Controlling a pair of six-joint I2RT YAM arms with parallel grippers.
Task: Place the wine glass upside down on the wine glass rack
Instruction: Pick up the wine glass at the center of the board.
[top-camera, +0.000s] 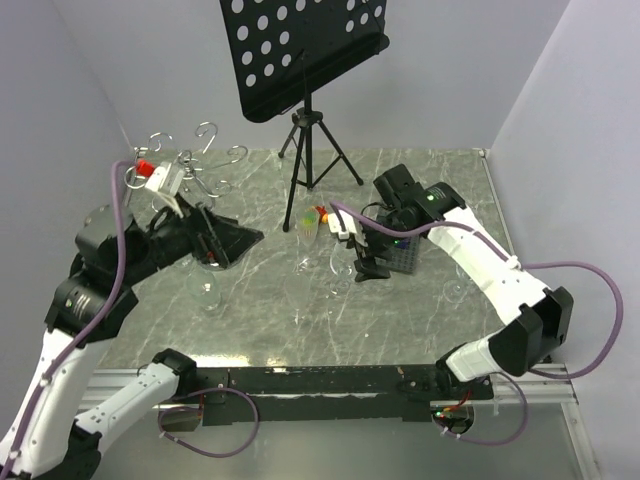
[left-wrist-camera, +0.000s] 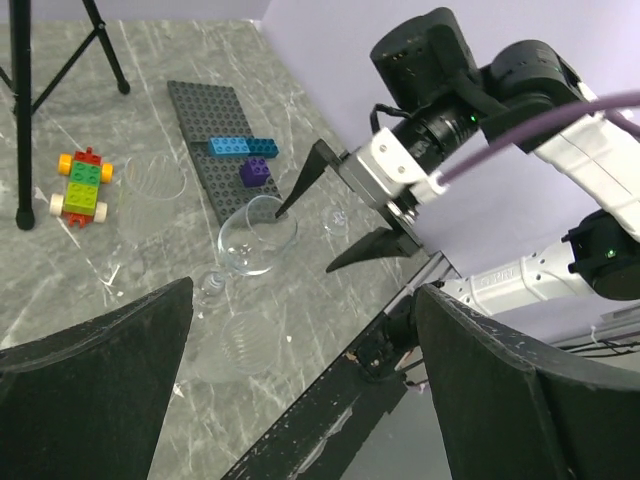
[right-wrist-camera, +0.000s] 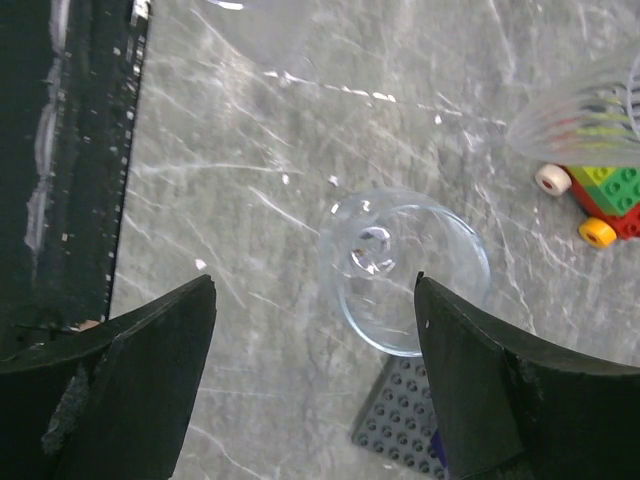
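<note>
Under right hand (right-wrist-camera: 312, 285), btwn spread jaws: wine glass (right-wrist-camera: 405, 270), upright.

The grey marbled surface (top-camera: 420, 330) is carrying the wine glass rack (top-camera: 195, 160), which is standing at its ten o'clock corner, and a black tripod music stand (top-camera: 300, 50), which is standing at twelve o'clock. Near the middle the wine glass (left-wrist-camera: 257, 238) is standing upright, just beside the near end of a grey brick baseplate (left-wrist-camera: 205, 125) that is lying flat toward three o'clock, with blue and purple bricks on it. A ribbed clear glass (left-wrist-camera: 150, 190) and a toy brick car (left-wrist-camera: 80, 187) are sitting toward twelve o'clock from the wine glass.
</note>
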